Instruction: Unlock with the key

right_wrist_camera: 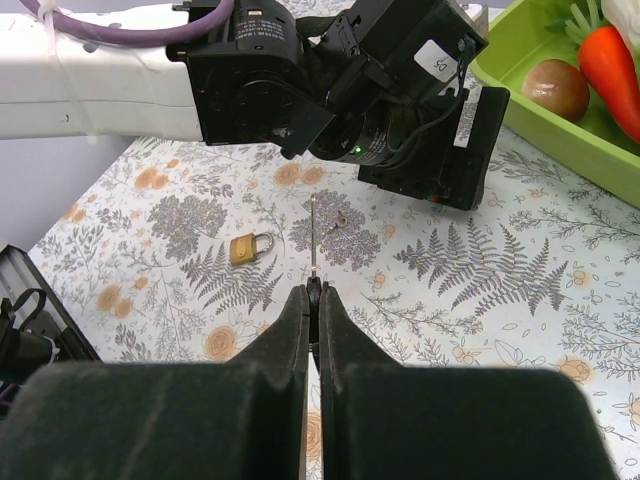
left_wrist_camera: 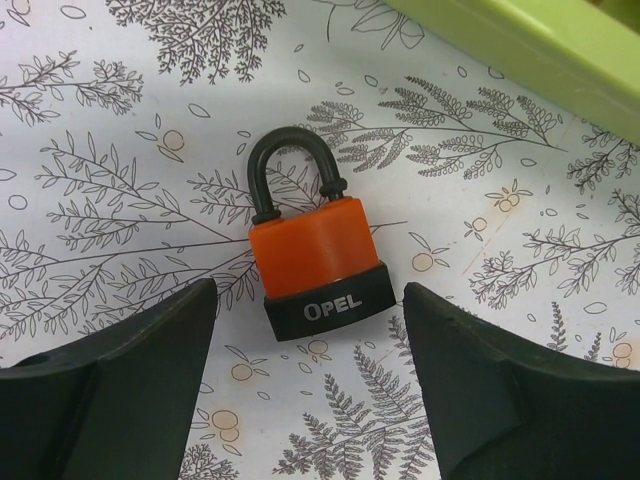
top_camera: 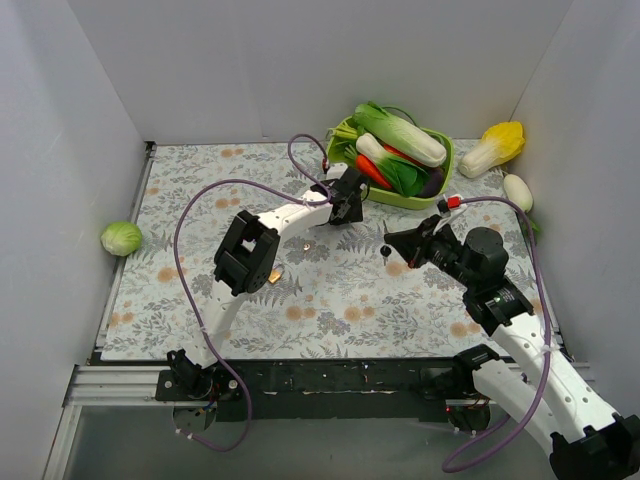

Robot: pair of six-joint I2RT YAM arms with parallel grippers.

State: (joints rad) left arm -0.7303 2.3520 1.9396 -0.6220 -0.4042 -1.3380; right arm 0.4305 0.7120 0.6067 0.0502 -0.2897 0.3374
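Observation:
An orange padlock (left_wrist_camera: 318,265) with a black base marked OPEL and a black shackle lies flat on the patterned cloth. My left gripper (left_wrist_camera: 310,370) is open just above it, one finger on each side of its base, not touching. In the top view the left gripper (top_camera: 347,208) hides this padlock. My right gripper (right_wrist_camera: 314,290) is shut on the key (right_wrist_camera: 313,240): its black head hangs just below the fingertips and its silver blade points upward. In the top view the key (top_camera: 386,251) hangs at the right gripper's (top_camera: 395,245) tip, mid-table.
A small brass padlock (right_wrist_camera: 250,246) (top_camera: 274,274) and a plain silvery key (right_wrist_camera: 338,222) lie on the cloth between the arms. A green basket (top_camera: 447,165) of vegetables stands close behind the left gripper. A cabbage (top_camera: 121,238) lies at the left wall, a yellow cabbage (top_camera: 495,145) and a white radish (top_camera: 518,190) at the right.

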